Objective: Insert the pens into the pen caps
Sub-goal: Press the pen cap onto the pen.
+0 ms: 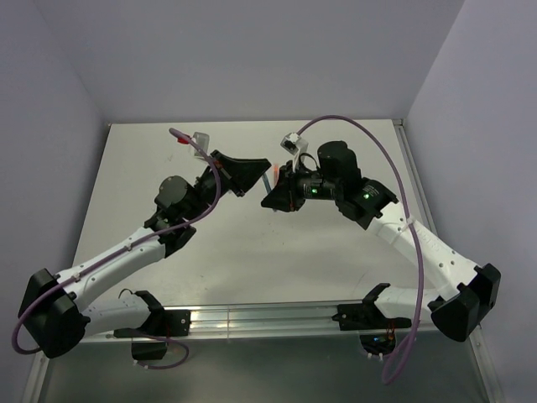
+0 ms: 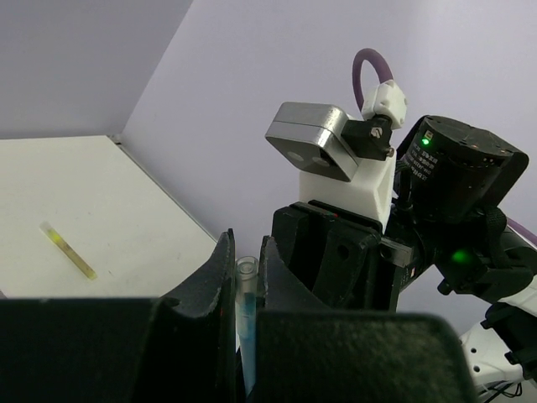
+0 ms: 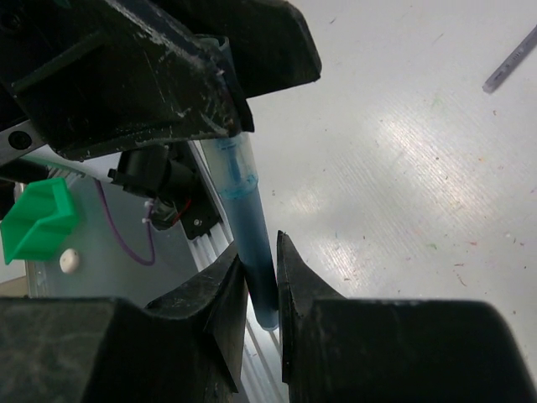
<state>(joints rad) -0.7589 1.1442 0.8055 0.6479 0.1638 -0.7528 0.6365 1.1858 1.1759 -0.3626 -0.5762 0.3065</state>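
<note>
I'm pinching clear pale-blue tube cap in left gripper; clamping thin blue plastic pen in right gripper | judging them part-mated; thin yellow pen beyond my jaws probably waiting

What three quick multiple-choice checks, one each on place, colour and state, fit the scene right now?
1. Where is the yellow pen?
A. lying on the table
B. in the left jaws
C. in the right jaws

2. What colour is the gripped pen?
A. orange
B. blue
C. pink

3. How are the right jaws?
A. wide open, empty
B. shut on the gripped pen
C. out of view

Answers:
1 A: it lies flat on the table, apart from both arms.
2 B: the right wrist view shows it blue.
3 B: they pinch its lower end, and its top meets the cap in the left jaws.
</note>
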